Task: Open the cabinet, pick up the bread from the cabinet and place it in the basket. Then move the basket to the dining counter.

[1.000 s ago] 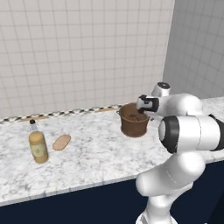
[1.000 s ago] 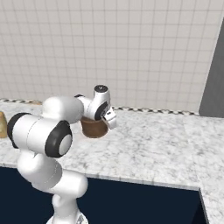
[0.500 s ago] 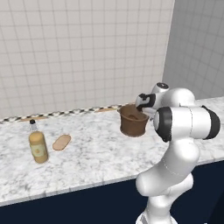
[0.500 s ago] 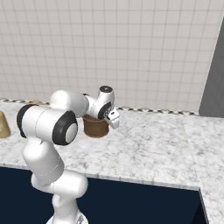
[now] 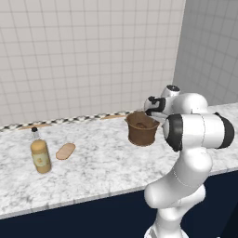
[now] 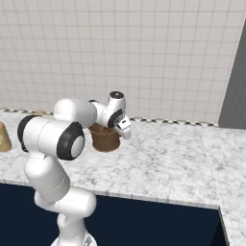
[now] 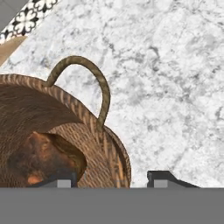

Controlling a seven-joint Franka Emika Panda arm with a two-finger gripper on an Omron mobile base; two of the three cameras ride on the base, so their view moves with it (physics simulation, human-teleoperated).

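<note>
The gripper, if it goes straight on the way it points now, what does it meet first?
Most likely the basket: the gripper stands open astride its rim wall beside the handle. Depth is unclear, but the rim looks nearest, the dining counter beyond.

Both base views flank the basket (image 5: pixel 141 129); hand view looks closely down.

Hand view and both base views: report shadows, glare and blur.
Hand view: sharp, the basket interior falls into deep shadow around the bread. Left base view: flat even light, soft shadow under the basket on the dining counter. Right base view: no glare, no blur.
</note>
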